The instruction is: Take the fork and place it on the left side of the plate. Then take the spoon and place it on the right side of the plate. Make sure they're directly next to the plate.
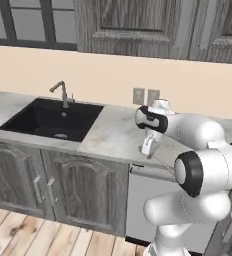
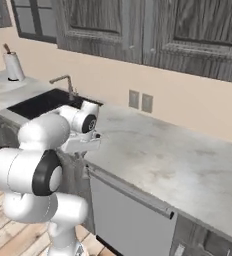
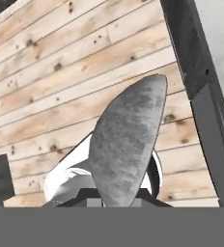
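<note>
A grey metallic spoon (image 3: 126,140) rises from between the fingers in the hand view, its oval bowl large and close to the camera. My gripper (image 3: 115,202) is shut on the spoon's handle end. The hand points downward at the counter's front edge, with wooden floor behind the spoon. From the base cameras my gripper (image 1: 149,148) (image 2: 81,148) hangs just past the marble counter (image 2: 178,155), to the right of the sink. The fork and the plate are out of view.
A black sink (image 1: 53,119) with a faucet (image 1: 63,92) lies at the left of the counter. Two wall outlets (image 1: 145,96) sit behind the arm. A paper towel roll (image 2: 13,65) stands far left. A grey dishwasher front (image 2: 128,215) is below the counter.
</note>
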Tool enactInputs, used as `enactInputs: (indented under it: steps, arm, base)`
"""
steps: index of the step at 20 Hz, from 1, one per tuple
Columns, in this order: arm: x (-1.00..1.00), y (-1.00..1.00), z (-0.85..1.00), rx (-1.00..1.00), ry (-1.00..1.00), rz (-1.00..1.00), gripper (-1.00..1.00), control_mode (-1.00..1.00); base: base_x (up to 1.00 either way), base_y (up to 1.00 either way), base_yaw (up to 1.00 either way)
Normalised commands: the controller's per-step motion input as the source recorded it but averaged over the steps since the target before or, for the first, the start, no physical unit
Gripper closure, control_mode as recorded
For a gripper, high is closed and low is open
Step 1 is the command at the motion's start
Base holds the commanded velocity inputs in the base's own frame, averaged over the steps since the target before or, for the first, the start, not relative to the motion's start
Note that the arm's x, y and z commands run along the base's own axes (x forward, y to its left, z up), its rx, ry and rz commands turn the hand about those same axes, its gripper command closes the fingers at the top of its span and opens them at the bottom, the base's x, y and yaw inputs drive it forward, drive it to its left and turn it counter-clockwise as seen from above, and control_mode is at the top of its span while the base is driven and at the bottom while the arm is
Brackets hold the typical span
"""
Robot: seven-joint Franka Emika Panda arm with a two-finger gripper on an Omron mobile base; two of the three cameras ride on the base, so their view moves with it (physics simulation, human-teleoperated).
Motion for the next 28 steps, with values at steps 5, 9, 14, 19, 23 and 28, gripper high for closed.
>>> enactInputs:
  steps: [5,9,14,19,23,28]
  arm:
    - [0.00,0.00,0.00,0.00,0.00,0.00,1.00,1.00]
    - [0.00,0.00,0.00,0.00,0.00,0.00,1.00,1.00]
    - [0.00,0.00,0.00,0.00,0.00,0.00,1.00,1.00]
    - [0.00,0.00,0.00,0.00,0.00,0.00,1.00,1.00]
    - [0.00,0.00,0.00,0.00,0.00,0.00,1.00,1.00]
    - [0.00,0.00,0.00,0.00,0.00,0.00,1.00,1.00]
  base:
    - [-0.08,0.00,1.00]
    - [-0.06,0.00,1.00]
    - [-0.07,0.00,1.00]
    - [-0.08,0.00,1.00]
    - [-0.06,0.00,1.00]
    - [-0.05,0.00,1.00]
